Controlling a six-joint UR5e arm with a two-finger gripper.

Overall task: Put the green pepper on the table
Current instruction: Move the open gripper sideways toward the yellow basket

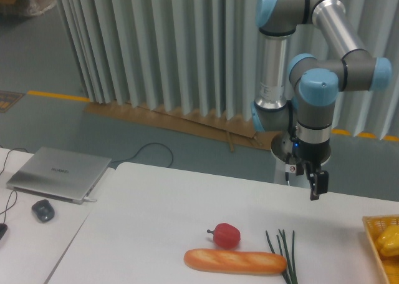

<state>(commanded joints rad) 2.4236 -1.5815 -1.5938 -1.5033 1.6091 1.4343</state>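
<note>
1. The tool (316,187) hangs above the far right part of the white desk (156,221), pointing straight down, with nothing in it.
2. Its fingers look close together, but at this size and angle I cannot tell whether they are clenched or released.
3. The green pepper is not visible anywhere in this view.
4. Down on the desk, a red pepper (225,235) sits just behind a long bread roll (235,261).
5. Thin green chive stalks (284,254) lie fanned out at the roll's right end.
6. A yellow basket (381,246) with yellow produce peeks in at the right edge.
7. On the adjoining surface at left rest a closed laptop (59,172) and a mouse (42,210).
</note>
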